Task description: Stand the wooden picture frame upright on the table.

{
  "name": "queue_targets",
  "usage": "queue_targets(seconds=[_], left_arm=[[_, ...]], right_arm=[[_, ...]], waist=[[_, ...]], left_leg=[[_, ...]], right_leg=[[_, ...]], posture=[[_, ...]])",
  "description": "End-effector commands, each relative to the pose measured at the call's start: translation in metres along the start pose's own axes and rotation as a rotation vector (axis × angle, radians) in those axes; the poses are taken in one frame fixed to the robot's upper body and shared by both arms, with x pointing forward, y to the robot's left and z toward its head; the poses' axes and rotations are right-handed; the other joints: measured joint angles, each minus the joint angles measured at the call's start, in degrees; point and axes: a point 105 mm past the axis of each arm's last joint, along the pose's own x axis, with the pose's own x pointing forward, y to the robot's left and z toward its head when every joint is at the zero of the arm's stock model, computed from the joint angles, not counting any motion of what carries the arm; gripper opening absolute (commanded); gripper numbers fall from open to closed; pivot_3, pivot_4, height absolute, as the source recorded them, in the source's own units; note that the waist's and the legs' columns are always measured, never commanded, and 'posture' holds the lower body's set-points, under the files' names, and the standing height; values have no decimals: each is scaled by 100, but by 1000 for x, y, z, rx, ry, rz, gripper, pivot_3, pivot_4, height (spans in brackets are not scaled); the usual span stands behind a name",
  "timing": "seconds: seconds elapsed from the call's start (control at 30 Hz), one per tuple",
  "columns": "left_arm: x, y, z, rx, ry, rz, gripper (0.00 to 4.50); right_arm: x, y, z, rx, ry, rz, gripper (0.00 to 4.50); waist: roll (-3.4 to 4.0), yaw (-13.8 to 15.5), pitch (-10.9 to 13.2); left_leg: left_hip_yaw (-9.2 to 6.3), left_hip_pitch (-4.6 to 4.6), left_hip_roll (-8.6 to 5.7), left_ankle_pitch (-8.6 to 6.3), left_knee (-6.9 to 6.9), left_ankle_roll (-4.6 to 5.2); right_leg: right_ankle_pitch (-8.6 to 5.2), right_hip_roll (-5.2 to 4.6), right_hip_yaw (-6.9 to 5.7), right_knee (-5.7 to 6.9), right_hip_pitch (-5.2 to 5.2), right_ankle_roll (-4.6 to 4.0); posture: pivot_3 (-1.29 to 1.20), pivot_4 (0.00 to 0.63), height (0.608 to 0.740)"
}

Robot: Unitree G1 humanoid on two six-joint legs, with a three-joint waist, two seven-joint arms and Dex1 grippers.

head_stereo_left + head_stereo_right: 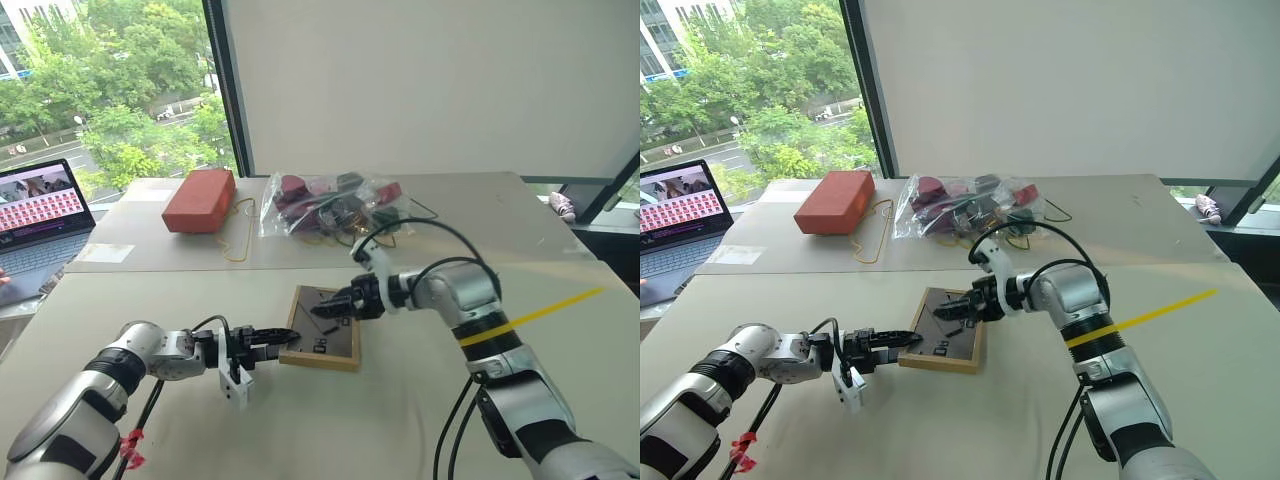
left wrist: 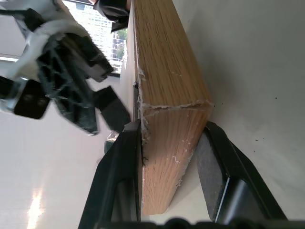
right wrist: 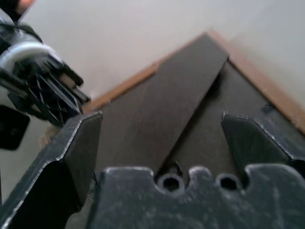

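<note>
Left wrist view — left pincer (image 2: 167,157) clamps wooden picture frame (image 2: 167,95).

I see the wooden picture frame (image 1: 322,340) as a light oak border with visible grain around a dark grey back panel, its fold-out stand (image 3: 178,105) the same charcoal. Pinching its edge, the left gripper (image 2: 167,157) has black fingers; the right gripper (image 1: 322,310) above the panel is black too (white wrist collar behind it). The table (image 1: 400,420) is plain pale beige. Beyond the right gripper lie a red-orange block (image 1: 199,200) and a clear bag (image 1: 330,205) of dark red and black bits; a yellow strip (image 1: 555,305) crosses the right forearm.
</note>
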Motion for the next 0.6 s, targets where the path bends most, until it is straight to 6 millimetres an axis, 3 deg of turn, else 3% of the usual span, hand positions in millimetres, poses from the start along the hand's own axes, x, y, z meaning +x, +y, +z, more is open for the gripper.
queue_targets(seconds=[0.03, 0.17, 0.33, 0.6], left_arm=[[3, -20, 8, -33, -12, -66, 1128], [3, -21, 9, -35, -12, -71, 1128], [2, -24, 10, -41, -6, -82, 1128], [4, -25, 9, -44, 3, -82, 1128]], right_arm=[[18, 15, -8, -7, 51, 113, 4476], [21, 27, 0, -1, 12, 184, 4476], [4, 49, 20, -28, -81, 283, 4476], [-20, 46, 10, -94, -113, 236, 4476]], waist=[[1, -7, -1], [1, -8, -1], [1, -3, 0], [1, 19, 0]], left_leg=[[-1, 0, 0, 0, 0, 0], [-1, 2, 0, 0, 2, 0], [-3, -7, 0, 0, 4, 0], [-7, -49, -3, 0, 18, 0]], right_leg=[[0, 0, 0, 2, 0, 0], [0, 0, -1, 6, 0, 0], [0, 0, -2, 8, -8, 0], [0, -3, -6, 11, -44, 0]], posture=[[0, 150, 740], [0, 150, 740], [0, 150, 740], [0, 150, 740]])
